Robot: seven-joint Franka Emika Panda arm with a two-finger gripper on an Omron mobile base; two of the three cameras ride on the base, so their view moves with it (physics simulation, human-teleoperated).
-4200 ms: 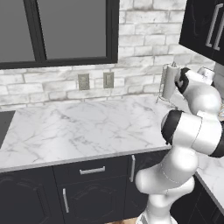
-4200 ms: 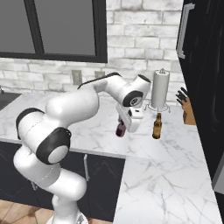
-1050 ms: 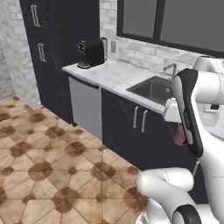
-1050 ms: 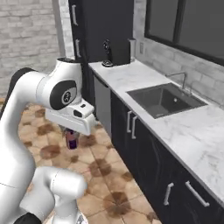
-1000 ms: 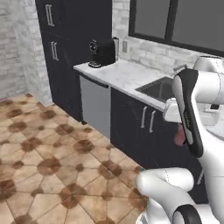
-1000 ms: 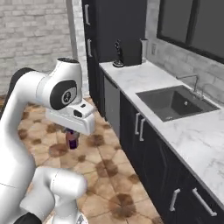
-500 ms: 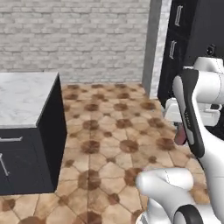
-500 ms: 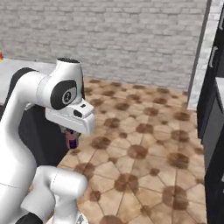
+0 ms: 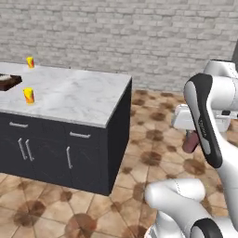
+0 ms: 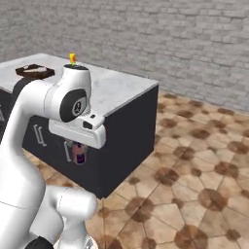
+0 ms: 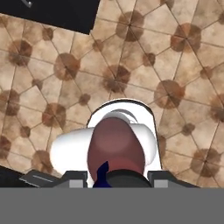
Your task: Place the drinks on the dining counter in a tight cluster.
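Observation:
A short dark maroon drink [image 9: 190,142] hangs upright over the tiled floor, and my gripper [image 9: 189,137] is shut on it, close in front of my own body. From the right base view the same drink [image 10: 79,152] sits in the gripper [image 10: 78,148] below the white hand, level with the dark cabinet fronts. The hand view looks straight down onto the drink's rounded maroon top [image 11: 114,146], with the fingers showing on either side. The dining counter [image 9: 79,96], white marble over dark cabinets, stands to the left and apart from the gripper; its near corner [image 10: 127,90] lies behind the arm.
Two small yellow cups [image 9: 29,95] [image 9: 30,62] and a dark tray [image 9: 7,82] sit on the counter's far left part; the tray [image 10: 34,71] shows again beside a yellow item [image 10: 72,58]. Brown tiled floor [image 9: 153,139] spreads right of the counter, up to a grey brick wall [image 9: 139,42].
The whole picture has swung with the base: the sink counter and tall cabinets are gone and the marble counter now fills the left. The maroon drink stays in the grip.

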